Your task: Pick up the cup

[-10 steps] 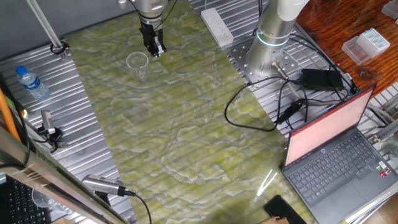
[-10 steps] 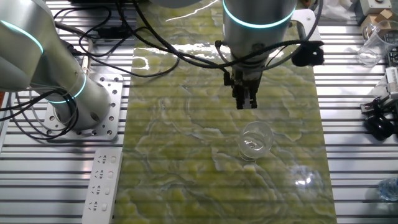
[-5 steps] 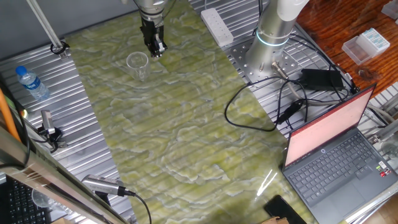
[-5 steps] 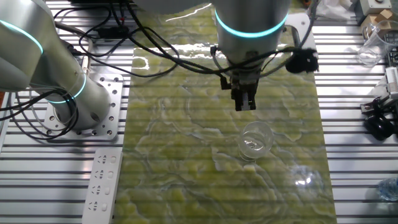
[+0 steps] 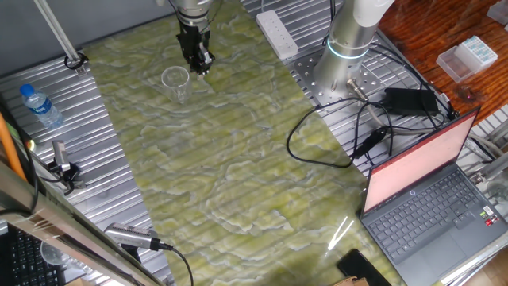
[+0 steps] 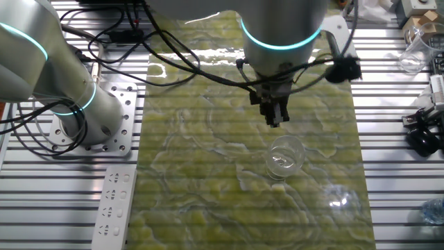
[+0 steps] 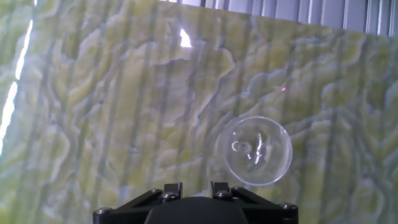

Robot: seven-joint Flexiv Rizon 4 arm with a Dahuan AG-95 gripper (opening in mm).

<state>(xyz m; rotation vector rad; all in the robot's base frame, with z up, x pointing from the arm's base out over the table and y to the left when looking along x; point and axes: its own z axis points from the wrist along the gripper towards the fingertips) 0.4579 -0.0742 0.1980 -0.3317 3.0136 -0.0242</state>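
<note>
Green marbled mat (image 5: 230, 159) on ribbed table (image 5: 103, 159); cup (image 5: 175, 82) apparently upright on it.

Bench clutter, non-task items only.
Green marbled mat (image 5: 230, 159) over ribbed aluminium table (image 5: 111, 151). Laptop (image 5: 432, 191) open at one corner, screen pinkish; black power brick (image 5: 409, 99) and looped cable (image 5: 329, 139) just beside it. White power strip (image 5: 276, 33) at mat's far edge. Blue-capped water bottle (image 5: 40, 106) standing on the bare metal. Clear plastic box (image 5: 468, 57) on the wooden surface (image 5: 429, 40).
</note>
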